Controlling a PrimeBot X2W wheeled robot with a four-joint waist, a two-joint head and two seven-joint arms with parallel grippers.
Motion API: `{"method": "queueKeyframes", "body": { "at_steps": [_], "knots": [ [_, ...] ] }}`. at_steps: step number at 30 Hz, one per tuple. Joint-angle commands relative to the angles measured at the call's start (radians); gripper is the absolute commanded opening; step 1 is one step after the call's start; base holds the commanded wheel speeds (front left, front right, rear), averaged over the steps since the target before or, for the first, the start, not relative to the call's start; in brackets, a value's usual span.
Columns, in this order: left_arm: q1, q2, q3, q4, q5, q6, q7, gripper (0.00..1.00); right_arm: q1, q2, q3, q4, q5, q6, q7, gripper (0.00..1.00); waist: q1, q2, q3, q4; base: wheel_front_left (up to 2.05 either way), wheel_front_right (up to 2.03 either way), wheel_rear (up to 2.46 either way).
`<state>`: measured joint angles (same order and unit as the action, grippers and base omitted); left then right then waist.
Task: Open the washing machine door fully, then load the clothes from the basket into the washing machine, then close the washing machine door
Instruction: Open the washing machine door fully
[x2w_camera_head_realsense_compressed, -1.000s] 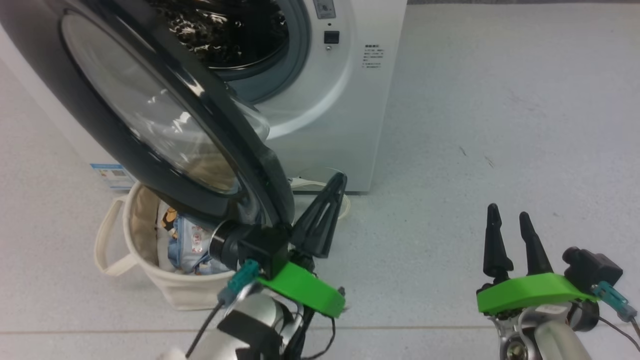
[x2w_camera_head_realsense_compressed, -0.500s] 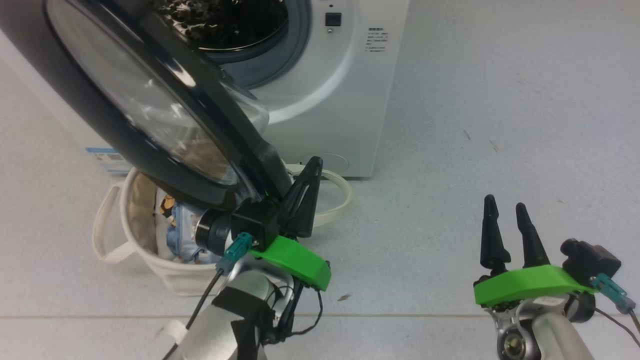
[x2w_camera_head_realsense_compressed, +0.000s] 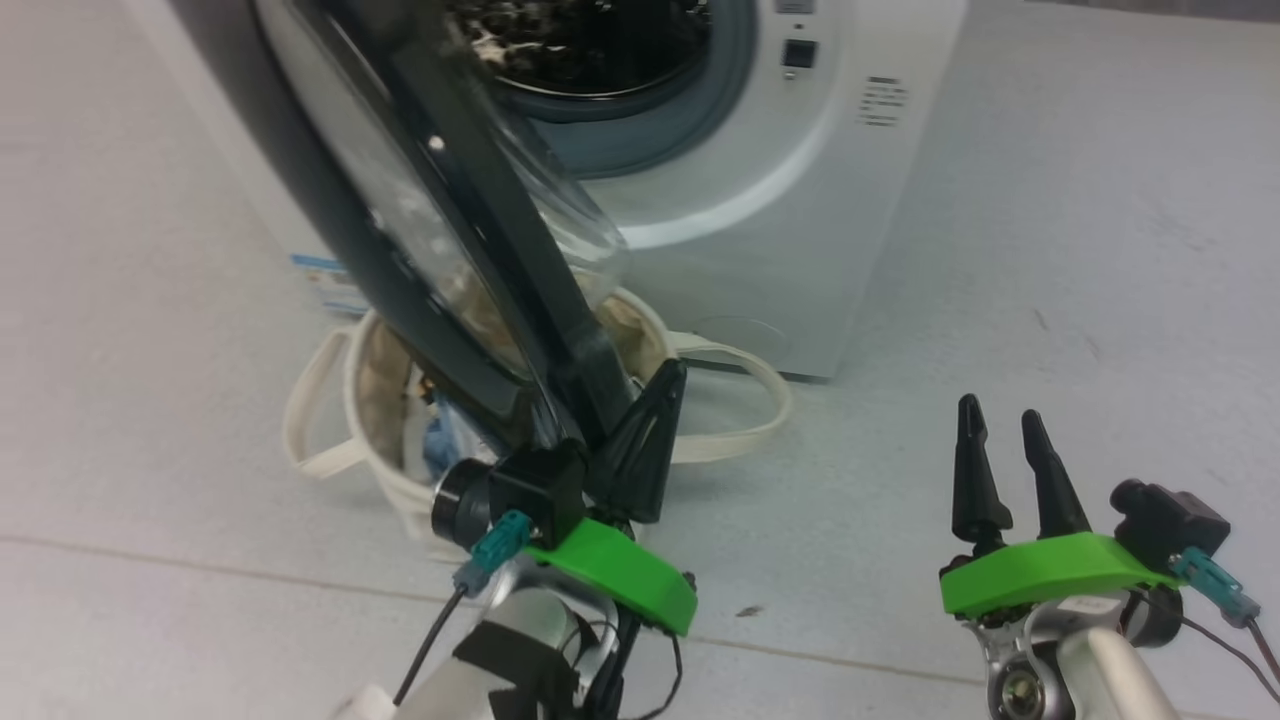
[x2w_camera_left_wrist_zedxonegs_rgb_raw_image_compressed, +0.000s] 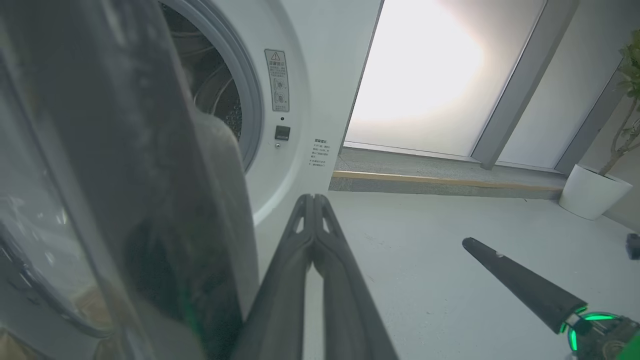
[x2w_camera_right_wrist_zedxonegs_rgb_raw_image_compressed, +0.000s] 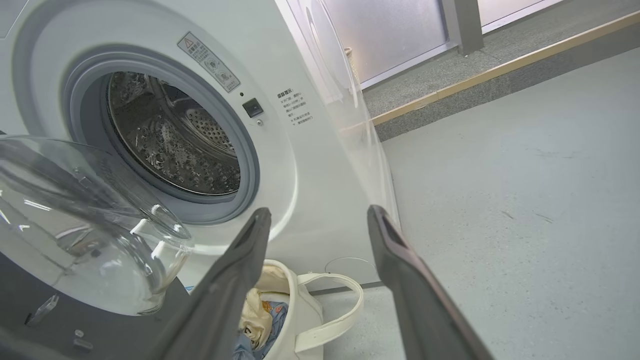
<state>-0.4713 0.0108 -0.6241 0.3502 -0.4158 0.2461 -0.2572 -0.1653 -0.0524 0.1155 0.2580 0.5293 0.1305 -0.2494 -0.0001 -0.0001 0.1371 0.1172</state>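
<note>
The washing machine door is swung out from the washing machine, and the drum mouth is uncovered. The door's lower rim hangs over the basket, which sits on the floor close against the machine front. The clothes lie inside the basket, with blue fabric and beige cloth visible below the door glass. The left gripper is positioned just beside the door's lower edge, on its inner side. Its fingers are pressed together with nothing between them; contact with the rim cannot be confirmed. The right gripper hovers over the floor, well apart from the machine. Its fingers are parted and hold nothing.
</note>
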Motion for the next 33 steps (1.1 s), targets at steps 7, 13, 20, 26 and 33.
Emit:
{"method": "queueKeyframes", "body": {
  "at_steps": [7, 13, 20, 26, 33],
  "knots": [
    [0.028, 0.039, 0.036, -0.011, -0.036, 0.017, -0.005, 0.00, -0.017, 0.002, 0.020, -0.006, -0.015, 0.000, -0.012, 1.00, 0.0001, 0.0001, -0.015, 0.187, 0.00, 0.00, 0.00],
    [0.041, 0.039, 0.005, -0.021, -0.045, 0.027, -0.005, 0.00, -0.015, 0.002, 0.017, 0.007, -0.023, 0.000, -0.012, 1.00, 0.0001, 0.0001, -0.021, 0.293, 0.00, 0.00, 0.00],
    [0.068, 0.039, -0.004, -0.039, -0.057, 0.037, -0.005, 0.00, -0.004, 0.002, 0.019, 0.020, -0.023, 0.000, -0.012, 1.00, 0.0001, 0.0001, -0.038, 0.408, 0.00, 0.00, 0.00],
    [0.096, 0.039, 0.085, -0.078, -0.029, 0.056, -0.005, 0.00, -0.042, 0.002, 0.061, 0.042, -0.024, 0.000, -0.012, 1.00, 0.0001, 0.0001, -0.028, 0.421, 0.00, 0.00, 0.00],
    [0.116, 0.039, 0.219, -0.086, 0.013, 0.058, -0.005, 0.00, -0.063, 0.002, 0.080, 0.056, -0.024, 0.000, -0.012, 1.00, 0.0001, 0.0001, -0.020, 0.424, 0.00, 0.00, 0.00]
  ]
}}
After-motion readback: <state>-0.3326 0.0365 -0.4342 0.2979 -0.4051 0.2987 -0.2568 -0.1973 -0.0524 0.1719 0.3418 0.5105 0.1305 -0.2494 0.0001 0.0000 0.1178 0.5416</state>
